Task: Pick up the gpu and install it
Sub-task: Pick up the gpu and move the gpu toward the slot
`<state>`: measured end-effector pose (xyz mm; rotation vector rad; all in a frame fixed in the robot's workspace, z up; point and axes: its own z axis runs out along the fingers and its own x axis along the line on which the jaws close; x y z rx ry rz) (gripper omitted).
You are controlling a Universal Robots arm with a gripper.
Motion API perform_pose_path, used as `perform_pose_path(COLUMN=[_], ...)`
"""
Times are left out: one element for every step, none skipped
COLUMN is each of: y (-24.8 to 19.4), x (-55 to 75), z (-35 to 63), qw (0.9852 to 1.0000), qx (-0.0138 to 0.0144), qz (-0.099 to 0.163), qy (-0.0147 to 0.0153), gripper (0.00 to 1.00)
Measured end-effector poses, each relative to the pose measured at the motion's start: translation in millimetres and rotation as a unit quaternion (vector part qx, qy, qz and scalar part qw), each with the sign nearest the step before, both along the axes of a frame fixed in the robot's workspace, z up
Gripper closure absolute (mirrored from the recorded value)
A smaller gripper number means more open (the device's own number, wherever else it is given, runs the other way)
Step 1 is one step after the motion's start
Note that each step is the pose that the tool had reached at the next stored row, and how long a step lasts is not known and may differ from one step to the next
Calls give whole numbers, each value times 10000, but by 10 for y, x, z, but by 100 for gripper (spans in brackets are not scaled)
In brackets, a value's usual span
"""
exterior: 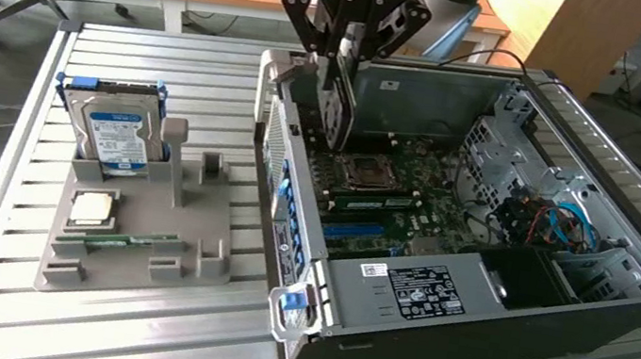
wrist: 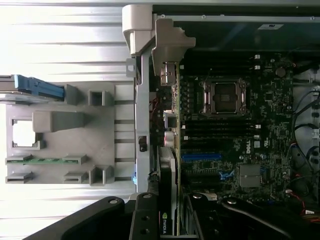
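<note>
My gripper (exterior: 342, 54) hangs over the open computer case (exterior: 500, 344), shut on the gpu (exterior: 338, 115). The card stands on edge, hanging down from the fingers above the motherboard (exterior: 414, 189), close to the case wall on the exterior view's left. In the wrist view the gpu (wrist: 167, 165) shows edge-on, with its black cooler near my gripper (wrist: 168, 212) and its silver bracket (wrist: 170, 42) at the far end by the case's rear wall. Its lower edge hangs over the motherboard (wrist: 225, 145) beside the CPU socket (wrist: 225, 95); contact with a slot cannot be made out.
A grey parts holder (exterior: 182, 216) lies on the slatted metal table (exterior: 160, 60) beside the case, carrying a hard drive (exterior: 117, 135), a CPU (exterior: 94, 208) and a RAM stick (exterior: 114, 239). Cables (exterior: 550, 219) and drive cages fill the case's far side. Desks stand behind.
</note>
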<state>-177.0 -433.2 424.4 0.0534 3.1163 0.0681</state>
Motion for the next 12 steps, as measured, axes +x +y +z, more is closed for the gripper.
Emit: perform_pose_path(y=[1, 2, 3, 4, 4, 5, 5, 5, 5, 5, 6, 6], x=[18, 35, 52, 70, 89, 109, 129, 151, 170, 192, 212, 233], z=[0, 0, 0, -1, 0, 0, 0, 0, -1, -1, -1, 0], qw=[10000, 10000, 10000, 10000, 10000, 10000, 10000, 10000, 10000, 10000, 10000, 10000], qx=[0, 0, 1, 1, 0, 0, 0, 1, 1, 1, 1, 0], qz=[0, 0, -1, 0, 0, 0, 0, 0, 0, 0, 0, 0], qy=[0, 0, 0, 0, 0, 0, 0, 0, 0, 0, 0, 0], gripper=[73, 73, 73, 73, 73, 73, 73, 73, 73, 73, 73, 73])
